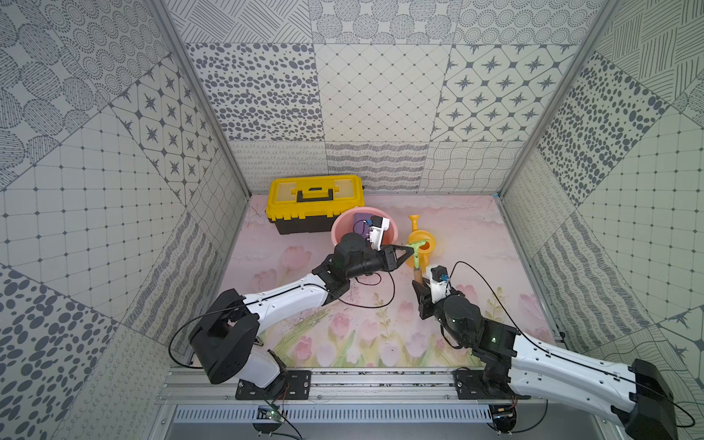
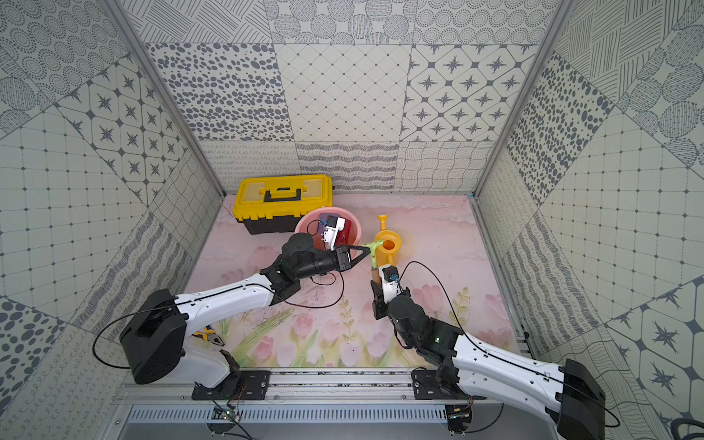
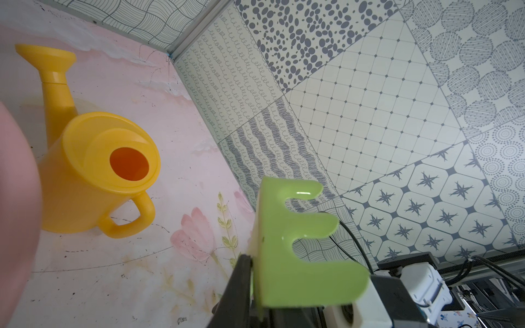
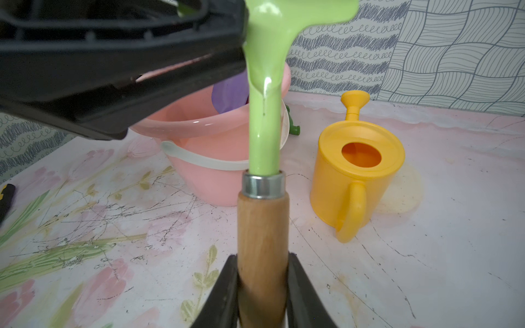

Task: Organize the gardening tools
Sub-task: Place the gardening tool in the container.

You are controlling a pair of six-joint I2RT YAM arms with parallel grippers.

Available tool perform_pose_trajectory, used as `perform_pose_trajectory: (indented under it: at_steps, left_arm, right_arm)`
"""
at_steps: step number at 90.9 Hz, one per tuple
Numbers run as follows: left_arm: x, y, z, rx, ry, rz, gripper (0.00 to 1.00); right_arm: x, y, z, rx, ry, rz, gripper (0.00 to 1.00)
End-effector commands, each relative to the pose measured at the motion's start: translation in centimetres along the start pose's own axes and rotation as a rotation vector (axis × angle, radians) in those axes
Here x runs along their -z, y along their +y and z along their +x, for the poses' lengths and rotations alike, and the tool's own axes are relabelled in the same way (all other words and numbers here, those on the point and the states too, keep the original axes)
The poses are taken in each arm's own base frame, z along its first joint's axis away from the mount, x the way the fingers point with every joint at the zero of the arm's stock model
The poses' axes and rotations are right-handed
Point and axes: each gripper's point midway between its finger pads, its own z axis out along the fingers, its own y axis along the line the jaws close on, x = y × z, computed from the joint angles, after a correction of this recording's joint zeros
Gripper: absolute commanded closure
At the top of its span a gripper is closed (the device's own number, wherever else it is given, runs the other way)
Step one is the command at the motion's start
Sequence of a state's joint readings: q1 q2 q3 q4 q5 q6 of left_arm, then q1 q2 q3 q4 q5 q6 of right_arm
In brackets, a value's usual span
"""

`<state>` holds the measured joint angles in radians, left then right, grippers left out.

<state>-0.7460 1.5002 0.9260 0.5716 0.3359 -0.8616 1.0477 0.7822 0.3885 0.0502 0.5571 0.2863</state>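
The walls [image 1: 373, 95] have gray dots, stars and squiggly lines. The floor [image 1: 476, 236] is pink with painted tulips.

you have a pink tabletop printed with tulips [image 1: 476, 236] inside the patterned walls. at 11 o'clock, against the back wall, a yellow plastic toolbox with a black base and handle [image 1: 314, 198] stands shut. just in front of it, near 12, sits a round pink plastic bucket [image 1: 337, 228]. at 1 o'clock a yellow plastic watering can [image 1: 434, 249] stands upright, spout toward 12. yellow-and-black-handled pliers [image 2: 207, 336] lie at 8 o'clock.
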Motion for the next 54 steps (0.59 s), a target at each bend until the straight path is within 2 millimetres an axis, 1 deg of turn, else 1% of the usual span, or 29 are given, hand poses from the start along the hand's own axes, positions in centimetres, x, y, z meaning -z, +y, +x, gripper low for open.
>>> perform_pose_trajectory:
  at_steps: [1,10,12,15,19,22,27,35,37,40,54]
  left_arm:
    - [0.0,-1.5,-2.9,-0.041,-0.129,0.052,1.0]
    - [0.0,-1.6,-2.8,-0.045,-0.124,0.058,1.0]
    - [0.0,-1.7,-2.7,-0.049,-0.121,0.06,1.0]
    - [0.1,-1.8,-2.7,-0.053,-0.117,0.058,1.0]
    - [0.4,-2.0,-2.7,-0.061,-0.115,0.059,1.0]
    - [0.6,-2.3,-2.7,-0.07,-0.113,0.059,1.0]
    - [1.0,-2.6,-2.8,-0.09,-0.11,0.054,1.0]
    - [2.1,-4.1,-3.5,-0.15,-0.118,0.054,1.0]
    - [2.4,-4.4,-3.6,-0.167,-0.117,0.05,1.0]
    - [2.7,-4.7,-3.9,-0.186,-0.114,0.031,1.0]
    - [5.0,-6.8,-6.0,-0.318,-0.142,-0.021,1.0]
  right_arm:
    - [-0.1,1.1,0.2,0.014,0.008,-0.055,1.0]
    - [-0.1,1.1,0.2,0.013,0.008,-0.051,0.97]
    - [-0.1,1.0,0.1,0.012,0.007,-0.049,0.95]
    - [-0.1,1.0,0.1,0.01,0.005,-0.046,0.89]
    - [0.0,0.9,0.0,0.006,0.002,-0.044,0.76]
    - [0.1,0.8,-0.1,0.001,-0.002,-0.042,0.68]
    - [0.3,0.7,-0.2,-0.009,-0.01,-0.042,0.49]
    - [0.5,0.4,-0.4,-0.026,-0.023,-0.033,0.12]
    - [0.5,0.3,-0.4,-0.028,-0.023,-0.03,0.05]
    - [0.6,0.3,-0.5,-0.031,-0.027,-0.031,0.03]
    - [0.8,0.2,-0.8,-0.041,-0.031,-0.032,0.03]
